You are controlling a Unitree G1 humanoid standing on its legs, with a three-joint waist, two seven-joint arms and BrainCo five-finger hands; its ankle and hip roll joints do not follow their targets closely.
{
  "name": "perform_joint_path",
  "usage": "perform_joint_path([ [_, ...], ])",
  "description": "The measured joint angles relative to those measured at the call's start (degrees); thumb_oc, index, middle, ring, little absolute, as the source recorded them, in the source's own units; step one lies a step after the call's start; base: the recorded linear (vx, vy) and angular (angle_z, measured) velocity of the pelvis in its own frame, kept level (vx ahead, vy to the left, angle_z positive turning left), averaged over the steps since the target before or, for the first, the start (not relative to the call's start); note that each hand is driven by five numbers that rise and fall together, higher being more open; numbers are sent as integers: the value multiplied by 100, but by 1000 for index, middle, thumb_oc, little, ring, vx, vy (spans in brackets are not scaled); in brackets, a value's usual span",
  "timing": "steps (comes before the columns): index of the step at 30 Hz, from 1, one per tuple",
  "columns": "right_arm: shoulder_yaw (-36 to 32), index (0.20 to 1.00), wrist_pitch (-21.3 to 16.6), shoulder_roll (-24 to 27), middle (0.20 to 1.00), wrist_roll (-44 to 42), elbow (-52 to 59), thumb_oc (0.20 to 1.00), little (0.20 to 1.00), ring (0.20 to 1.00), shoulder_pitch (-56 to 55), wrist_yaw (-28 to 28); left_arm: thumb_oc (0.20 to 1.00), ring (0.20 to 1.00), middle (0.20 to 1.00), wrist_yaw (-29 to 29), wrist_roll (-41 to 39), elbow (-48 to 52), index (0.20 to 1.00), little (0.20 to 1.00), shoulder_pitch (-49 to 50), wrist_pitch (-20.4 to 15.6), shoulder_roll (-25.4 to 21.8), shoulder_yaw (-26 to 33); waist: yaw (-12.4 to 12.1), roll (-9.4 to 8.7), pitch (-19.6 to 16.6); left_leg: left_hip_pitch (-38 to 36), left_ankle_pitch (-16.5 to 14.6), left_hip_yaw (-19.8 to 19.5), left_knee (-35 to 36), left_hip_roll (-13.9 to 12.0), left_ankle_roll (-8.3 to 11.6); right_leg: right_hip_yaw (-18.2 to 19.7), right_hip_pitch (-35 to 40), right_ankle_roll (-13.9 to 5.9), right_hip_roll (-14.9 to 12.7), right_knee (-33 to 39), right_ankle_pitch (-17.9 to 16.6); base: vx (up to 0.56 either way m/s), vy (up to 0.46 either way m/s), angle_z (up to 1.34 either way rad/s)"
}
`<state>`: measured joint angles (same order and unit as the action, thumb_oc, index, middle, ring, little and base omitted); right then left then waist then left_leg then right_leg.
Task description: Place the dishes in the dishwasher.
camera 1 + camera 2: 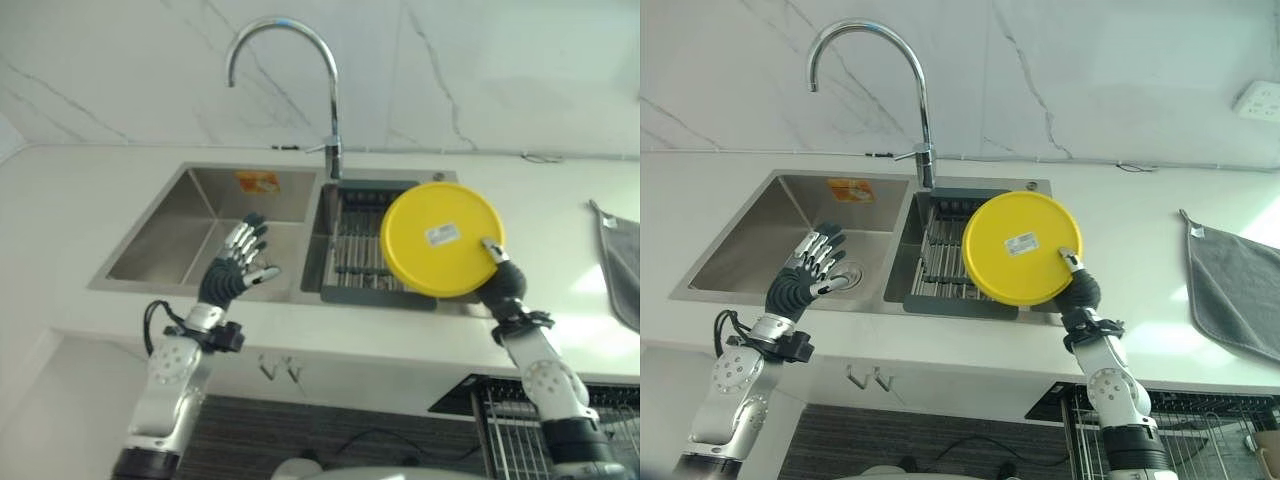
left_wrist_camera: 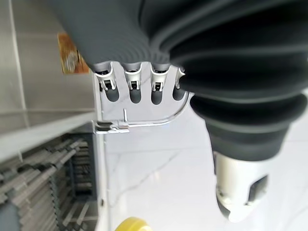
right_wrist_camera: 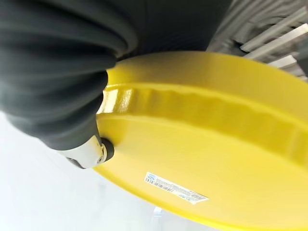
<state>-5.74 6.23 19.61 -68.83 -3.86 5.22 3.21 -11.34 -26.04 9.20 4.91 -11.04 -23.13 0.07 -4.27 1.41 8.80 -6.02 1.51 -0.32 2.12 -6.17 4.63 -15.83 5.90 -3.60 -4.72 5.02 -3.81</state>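
A round yellow plate (image 1: 440,238) with a white label on its underside is held tilted on edge above the sink's right basin. My right hand (image 1: 505,285) grips its lower right rim, thumb (image 3: 91,151) pressed on the labelled face and fingers hidden behind the plate. My left hand (image 1: 238,265) hovers over the front edge of the left basin (image 1: 190,240), fingers (image 2: 132,89) straight and spread, holding nothing. The dishwasher's wire rack (image 1: 1180,430) is pulled out below the counter at the lower right.
A dark slatted drainer (image 1: 355,250) fills the right basin under the plate. A tall curved tap (image 1: 330,100) stands behind the sink. A grey towel (image 1: 1230,285) lies on the counter to the right.
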Motion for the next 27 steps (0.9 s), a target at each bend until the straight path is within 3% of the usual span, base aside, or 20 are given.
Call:
perform_joint_path([
  [2,-18,200,-41,-24,200,-7,4,200,200,200,99,4,1000,1000,1000,-7,6,-2,1000,1000,-36,-65,25,-1,56,-205,146,425,-60,69,-752,190,-19,166,-208,123,-188,32,-91,-254,414,-49],
  [3,-110,200,-46,-133,200,-9,191,200,200,200,2,8,1000,1000,1000,-11,9,-14,1000,1000,-40,-126,99,-23,151,-292,227,797,-477,-233,-1641,523,-227,325,-280,-3,-378,-95,-254,-259,571,-67],
  [4,-172,200,-80,-167,200,-114,421,200,200,200,-49,17,1000,1000,1000,-21,8,-28,1000,1000,-87,-209,57,-10,444,-86,267,561,-581,107,-1351,538,-392,442,-302,-111,-393,-280,-198,-195,552,-50],
  [6,-362,200,-165,-304,200,-119,733,200,200,200,-124,13,1000,1000,1000,-81,5,-39,1000,1000,-175,-280,14,15,689,-25,326,318,-727,419,-898,594,-511,544,-389,-219,-480,-429,-164,-116,341,-18],
  [7,-489,200,-190,-403,200,-174,1011,200,200,200,-238,16,1000,1000,1000,-159,1,-25,1000,1000,-232,-297,10,49,728,-59,376,325,-685,462,-804,762,-569,690,-483,-283,-619,-518,-150,-95,295,-22],
  [8,-623,200,-179,-447,200,-211,1182,200,200,200,-477,31,1000,1000,1000,-271,0,-25,1000,1000,-216,-300,-3,49,795,-248,378,285,-676,504,-732,957,-678,814,-547,-382,-768,-534,-143,-120,358,-22],
  [11,-857,200,-162,-750,200,-223,1398,200,200,200,-1086,88,1000,1000,1000,-488,1,6,1000,1000,18,-309,-108,68,800,-521,458,432,-689,644,-998,1217,-941,1083,-848,-536,-1015,-820,-274,-106,258,-24],
  [12,-769,200,-69,-775,200,-234,1396,200,200,200,-1254,89,1000,1000,1000,-547,13,7,1000,1000,198,-312,-331,82,787,-612,509,398,-711,875,-1002,1254,-985,1193,-920,-540,-1038,-761,-515,-164,153,-66],
  [14,-707,200,-61,-768,200,-257,1394,200,200,200,-1239,89,1000,1000,1000,-570,17,12,1000,1000,229,-311,-454,223,738,-648,532,361,-723,1134,-954,1197,-998,856,-923,-560,-1016,-708,-577,-240,79,-67],
  [15,-709,200,-67,-737,200,-376,1391,200,200,200,-1222,93,1000,1000,1000,-563,15,98,1000,1000,223,-311,-478,271,675,-630,541,364,-683,1280,-916,1127,-1080,712,-907,-569,-929,-843,-528,-291,37,-51],
  [16,-720,200,-116,-645,200,-428,1382,200,200,200,-1161,86,1000,1000,1000,-566,15,189,1000,1000,178,-330,-469,272,632,-541,592,429,-624,1426,-884,975,-1236,651,-978,-542,-815,-1267,-271,-378,1,-42],
  [17,-718,200,-189,-538,200,-427,1370,200,200,200,-1076,80,1000,1000,1000,-566,15,224,1000,1000,118,-342,-433,265,579,-396,638,446,-595,1457,-840,799,-1249,550,-1043,-567,-737,-1832,-13,-307,-39,-52],
  [20,-634,200,-568,-467,200,-422,1369,200,200,200,-765,80,1000,1000,1000,-454,21,432,1000,1000,15,-411,-464,202,212,-301,663,435,-407,1774,-729,441,-1157,447,-629,-602,-956,-2984,623,-246,-151,-59],
  [24,-306,200,-706,-650,200,-422,1378,200,200,200,-290,64,1000,1000,1000,-241,44,434,1000,1000,-182,-410,-467,-28,-84,-342,622,493,-205,2196,-675,213,-875,-141,328,-609,-1484,-1970,632,-118,-314,-65],
  [25,-152,200,-699,-739,200,-418,1380,200,200,200,-183,54,1000,1000,1000,-185,130,445,1000,1000,-186,-409,-515,-20,-152,-422,552,491,-115,2309,-580,151,-736,-375,478,-575,-1515,-1435,386,-31,-318,-112],
  [26,-20,200,-678,-914,200,-415,1380,200,200,200,-84,7,1000,1000,1000,-100,250,460,1000,1000,-193,-396,-680,-19,-175,-653,422,489,51,2468,-431,119,-523,-501,499,-597,-1525,-847,30,-20,-429,-95],
  [27,49,200,-678,-944,200,-415,1378,200,200,200,-102,-33,1000,1000,1000,-71,255,475,1000,1000,-163,-366,-687,-33,-102,-763,309,464,194,2407,-342,100,-322,-536,609,-799,-1380,-570,211,-20,-388,-104],
])
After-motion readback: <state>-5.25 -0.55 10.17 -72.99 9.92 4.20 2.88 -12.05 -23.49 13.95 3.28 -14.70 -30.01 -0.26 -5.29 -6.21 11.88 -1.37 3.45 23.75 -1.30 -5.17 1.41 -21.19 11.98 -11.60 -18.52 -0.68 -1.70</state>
